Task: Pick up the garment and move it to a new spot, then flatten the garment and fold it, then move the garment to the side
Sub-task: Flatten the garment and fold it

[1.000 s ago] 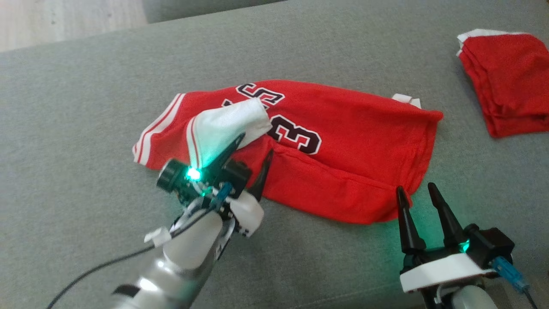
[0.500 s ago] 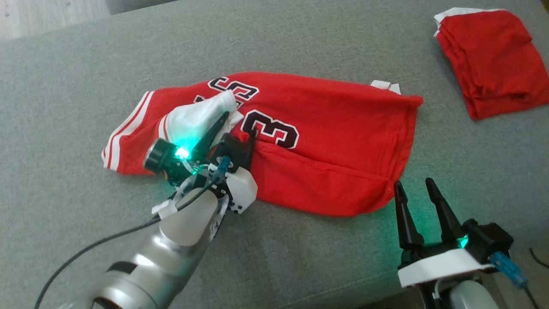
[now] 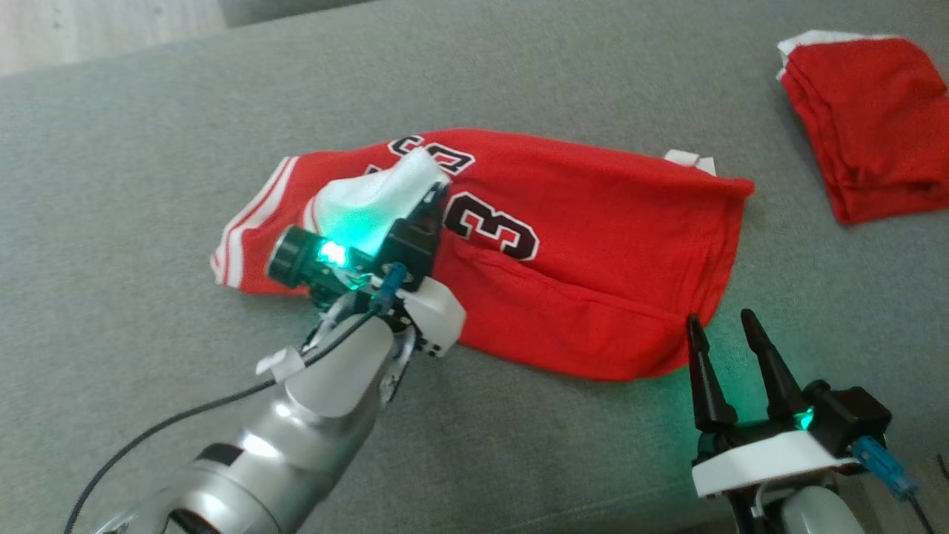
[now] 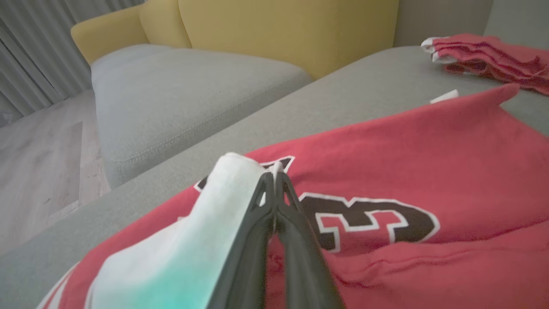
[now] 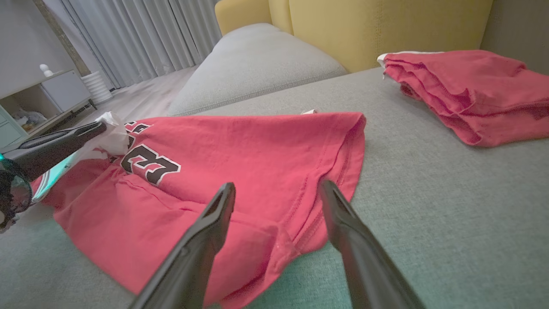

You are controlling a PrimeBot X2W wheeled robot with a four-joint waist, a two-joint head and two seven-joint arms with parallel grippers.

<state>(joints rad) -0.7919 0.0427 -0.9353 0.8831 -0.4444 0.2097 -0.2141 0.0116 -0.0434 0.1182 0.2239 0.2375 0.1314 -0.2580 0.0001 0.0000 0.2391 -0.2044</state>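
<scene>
The garment (image 3: 593,245) is a red jersey with black-and-white numbers, lying flattened across the grey couch seat (image 3: 148,148); it also shows in the left wrist view (image 4: 429,141) and the right wrist view (image 5: 257,146). Its white sleeve flap (image 3: 371,200) is folded up over the left part. My left gripper (image 3: 437,194) is shut, its tips (image 4: 274,174) pinching the top edge of that white flap. My right gripper (image 3: 719,319) stands open just off the garment's lower right corner, with the hem lying by the tip of its left finger.
A folded red stack (image 3: 867,126) lies at the back right of the seat, apart from the jersey. A yellow armchair (image 4: 279,30) with a grey cushion stands beyond the seat's far edge. Wood floor (image 3: 74,30) shows at the upper left.
My left gripper pushed forward along the white flap and its fingers closed on the flap's edge. The head camera shifted slightly; the right gripper stayed open by the corner.
</scene>
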